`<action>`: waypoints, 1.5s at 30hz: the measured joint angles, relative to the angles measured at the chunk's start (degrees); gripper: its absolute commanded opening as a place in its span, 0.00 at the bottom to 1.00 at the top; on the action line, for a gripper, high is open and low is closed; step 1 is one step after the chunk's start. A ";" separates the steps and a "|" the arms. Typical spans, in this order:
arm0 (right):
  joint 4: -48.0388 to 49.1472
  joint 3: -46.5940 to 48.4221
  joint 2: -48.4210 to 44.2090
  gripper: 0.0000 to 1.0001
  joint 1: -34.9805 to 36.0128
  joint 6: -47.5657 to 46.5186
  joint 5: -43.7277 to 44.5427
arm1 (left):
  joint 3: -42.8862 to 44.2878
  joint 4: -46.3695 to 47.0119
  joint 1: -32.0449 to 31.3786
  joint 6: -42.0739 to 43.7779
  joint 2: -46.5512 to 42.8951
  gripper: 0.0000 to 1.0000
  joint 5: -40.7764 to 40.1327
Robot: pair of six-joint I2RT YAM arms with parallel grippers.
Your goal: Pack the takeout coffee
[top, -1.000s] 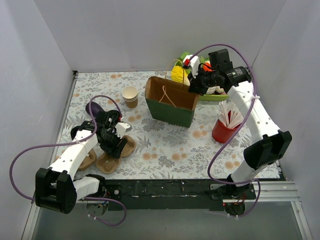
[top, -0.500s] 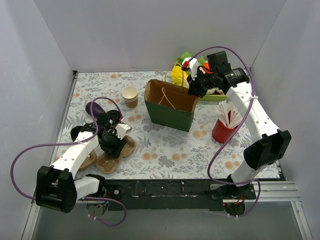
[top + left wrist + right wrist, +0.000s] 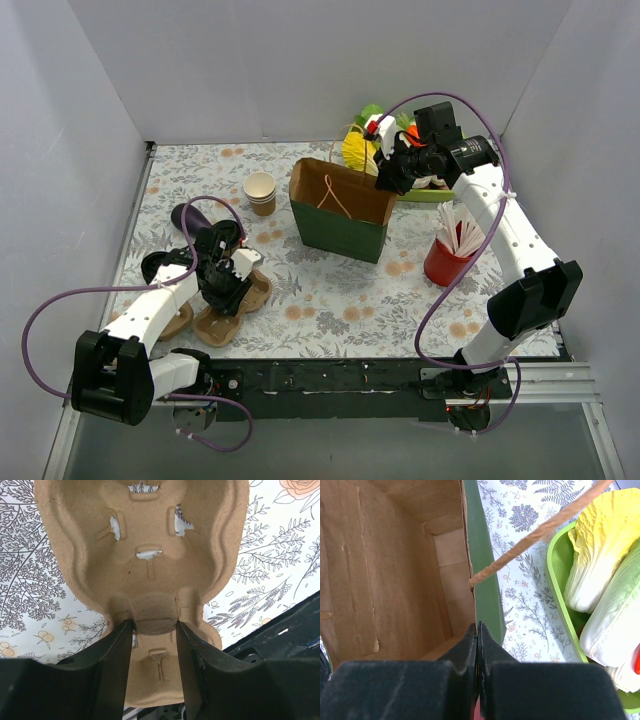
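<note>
A tan moulded pulp cup carrier [image 3: 150, 530] lies on the flowered cloth at the near left [image 3: 243, 297]. My left gripper [image 3: 154, 622] stands over it [image 3: 228, 285], its two fingers pressed against either side of the carrier's raised middle post. My right gripper [image 3: 477, 627] is shut on the top rim of the open green paper bag [image 3: 487, 590], at the bag's back right corner [image 3: 385, 180]. The bag [image 3: 340, 228] stands upright mid-table and its brown inside looks bare. The takeout coffee is not made out in any view; a black round shape [image 3: 158, 266] lies beside my left arm.
A stack of lidless tan cups [image 3: 260, 190] stands left of the bag. A red cup of white straws [image 3: 450, 262] is at the right. A green tray [image 3: 560, 580] with cabbage [image 3: 600, 555] sits behind the bag. A dark purple oval [image 3: 187, 215] lies far left.
The left fingers have narrowed onto the carrier's middle post, and the carrier has stayed where it was. The right gripper has pulled the bag's rim slightly, holding it the whole time.
</note>
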 measured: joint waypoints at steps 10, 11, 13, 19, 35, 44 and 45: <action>0.20 -0.20 0.00 0.01 0.00 -0.31 0.02 | 1.05 -2.73 0.00 1.11 -0.70 0.00 1.16; 0.39 -0.61 -0.15 0.01 0.00 -0.46 0.02 | 1.70 -4.35 0.00 1.55 -1.44 0.00 1.97; 0.79 -1.68 -0.55 0.01 0.00 -1.07 0.17 | 3.91 -7.13 0.00 2.21 -3.69 0.00 4.00; 2.27 -7.45 -4.07 0.01 0.00 -3.39 0.92 | 22.36 -11.23 0.00 -0.70 -6.88 0.00 13.27; 4.83 -14.01 -10.58 0.01 0.37 -9.55 -2.21 | 59.98 21.49 1.31 -21.77 10.23 0.00 27.12; 8.44 -16.17 -12.20 0.01 4.44 -8.76 -3.52 | 58.49 39.23 -5.55 -29.11 19.93 0.00 29.53; 8.79 -16.17 -12.20 0.01 4.61 -8.26 -3.56 | 57.24 40.02 -6.19 -29.44 19.69 0.00 29.70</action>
